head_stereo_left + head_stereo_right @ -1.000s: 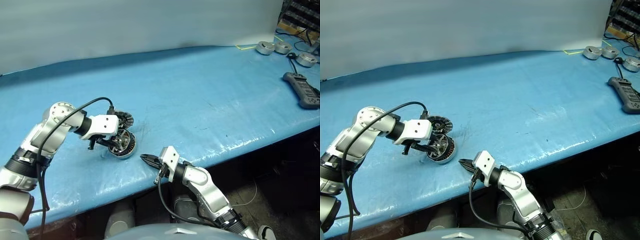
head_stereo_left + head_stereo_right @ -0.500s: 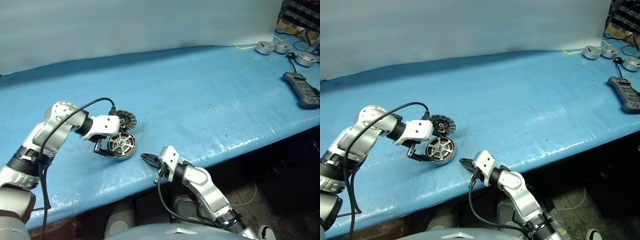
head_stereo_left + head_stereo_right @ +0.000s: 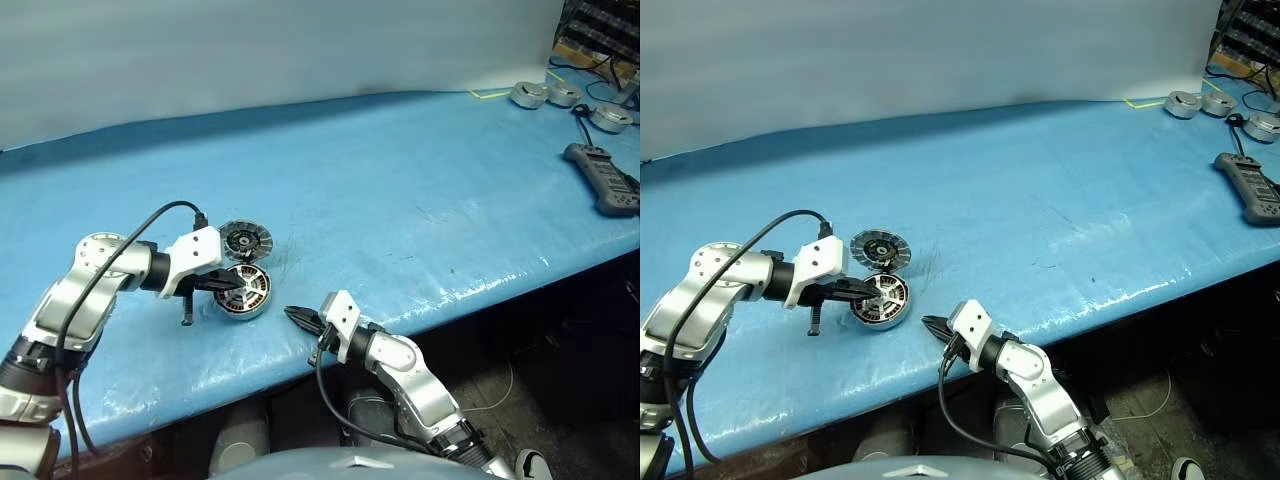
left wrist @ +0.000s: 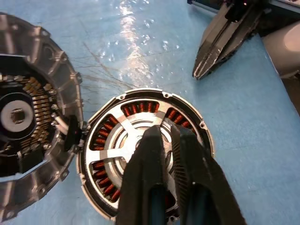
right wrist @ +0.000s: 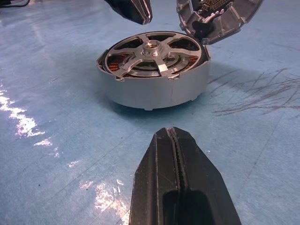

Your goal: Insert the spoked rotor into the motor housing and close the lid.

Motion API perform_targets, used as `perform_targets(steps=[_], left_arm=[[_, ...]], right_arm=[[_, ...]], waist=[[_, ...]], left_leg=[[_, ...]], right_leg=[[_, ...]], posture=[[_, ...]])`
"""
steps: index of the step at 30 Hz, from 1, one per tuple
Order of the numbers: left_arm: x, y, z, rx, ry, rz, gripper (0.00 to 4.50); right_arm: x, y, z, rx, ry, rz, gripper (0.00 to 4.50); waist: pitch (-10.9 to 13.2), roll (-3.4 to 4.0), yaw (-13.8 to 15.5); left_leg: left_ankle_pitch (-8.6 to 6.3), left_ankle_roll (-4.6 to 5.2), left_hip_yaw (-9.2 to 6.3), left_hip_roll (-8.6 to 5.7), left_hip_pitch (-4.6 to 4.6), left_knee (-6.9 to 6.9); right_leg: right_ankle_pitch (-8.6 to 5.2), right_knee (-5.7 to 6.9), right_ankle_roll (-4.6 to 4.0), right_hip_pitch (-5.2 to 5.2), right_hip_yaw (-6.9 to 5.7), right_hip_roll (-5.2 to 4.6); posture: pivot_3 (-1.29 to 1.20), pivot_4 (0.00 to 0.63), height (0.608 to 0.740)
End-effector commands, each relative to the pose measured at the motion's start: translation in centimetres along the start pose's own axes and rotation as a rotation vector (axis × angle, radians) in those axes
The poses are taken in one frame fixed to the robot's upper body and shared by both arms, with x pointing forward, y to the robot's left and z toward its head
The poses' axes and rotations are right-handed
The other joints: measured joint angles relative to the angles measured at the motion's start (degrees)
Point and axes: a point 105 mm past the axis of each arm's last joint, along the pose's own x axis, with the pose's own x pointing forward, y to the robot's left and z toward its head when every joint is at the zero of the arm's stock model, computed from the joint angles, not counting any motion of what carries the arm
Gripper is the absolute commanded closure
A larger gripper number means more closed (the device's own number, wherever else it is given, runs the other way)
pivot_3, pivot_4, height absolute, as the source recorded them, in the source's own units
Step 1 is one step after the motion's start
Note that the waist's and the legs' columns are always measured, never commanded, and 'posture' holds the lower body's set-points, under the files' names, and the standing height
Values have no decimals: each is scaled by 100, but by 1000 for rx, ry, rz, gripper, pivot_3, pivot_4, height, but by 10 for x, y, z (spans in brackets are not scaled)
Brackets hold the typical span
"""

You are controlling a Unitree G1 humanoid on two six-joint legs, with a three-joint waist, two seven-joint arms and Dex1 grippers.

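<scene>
The motor housing (image 5: pixel 154 89) stands upright on the blue table near its front edge. The spoked rotor (image 5: pixel 150 49) lies flat inside it, silver spokes over copper windings. The lid (image 3: pixel 245 241) rests just behind the housing and against its rim, with its inner face of radial segments showing. My left gripper (image 3: pixel 238 285) is shut on nothing, its tips just above the rotor (image 4: pixel 126 136). My right gripper (image 3: pixel 290 314) is shut and empty, low over the table in front of the housing and pointing at it.
The blue table cover (image 3: pixel 400 200) runs wide to the right. Three silver pucks (image 3: pixel 530 95) and cables sit at the far right corner, with a black handheld device (image 3: pixel 605 180) nearer. The table's front edge passes just under my right gripper.
My left gripper held the rotor tilted at the housing, opened and let it drop flat inside, then shut empty and drew back a little. The right arm has not moved.
</scene>
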Motion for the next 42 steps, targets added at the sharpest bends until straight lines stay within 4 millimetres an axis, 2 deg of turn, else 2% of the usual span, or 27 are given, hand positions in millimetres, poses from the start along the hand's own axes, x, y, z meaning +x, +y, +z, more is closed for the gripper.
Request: perform_targets(steps=[1,4,8,11,16,20,24,29,36,42], left_arm=[[-6,-2,3,-32,-75,98,4453],[-5,-1,-10,-105,-94,218,4453],[1,-8,-22,-133,-66,237,4453],[6,-5,-26,-146,-64,263,4453],[7,5,-22,-157,-102,321,4453],[10,5,-28,-143,-56,311,4453],[18,-5,-35,-136,4,241,4453],[24,-8,-27,-135,-35,218,4453],[19,-5,-16,-110,-109,266,4453],[6,-5,4,-160,-334,370,4453]], right_arm=[[1,-2,21,-11,-79,-18,4500],[2,0,21,-16,-72,-9,4500],[3,1,21,-18,-68,3,4500],[3,0,21,-18,-68,4,4500],[2,0,20,-17,-62,-4,4500],[0,1,19,-14,-58,-7,4500],[1,1,19,-13,-60,-8,4500],[2,0,19,-17,-58,-8,4500],[1,-1,19,-18,-55,-12,4500],[-1,-11,30,-6,-69,-59,4500]], waist=[[0,0,-19],[1,2,-13],[1,-1,29],[1,-2,52],[0,-3,79],[1,-2,78],[0,-2,81],[1,1,81],[1,0,92],[1,1,87]], left_leg=[[0,0,1,1,-1,-1],[0,0,3,2,2,-3],[0,-1,1,3,3,0],[0,-1,4,3,5,1],[0,-2,5,3,4,0],[0,-2,7,3,4,0],[0,-2,8,3,4,0],[0,-2,11,3,5,-1],[-1,-3,12,2,4,-1],[-1,-3,12,3,2,-2]], right_leg=[[0,0,0,-1,1,0],[0,-1,0,-1,2,0],[2,2,-2,0,-1,1],[3,1,-4,1,0,1],[4,-1,-5,0,0,1],[4,-1,-5,0,1,1],[4,-2,-5,0,2,1],[4,-2,-5,0,4,1],[4,-6,-5,0,5,0],[4,-6,-5,-2,4,-1]], posture=[[0,150,740],[0,150,740],[0,150,740],[0,150,740],[0,150,740],[0,150,740],[0,150,740],[0,150,740],[0,150,740],[0,150,740]])
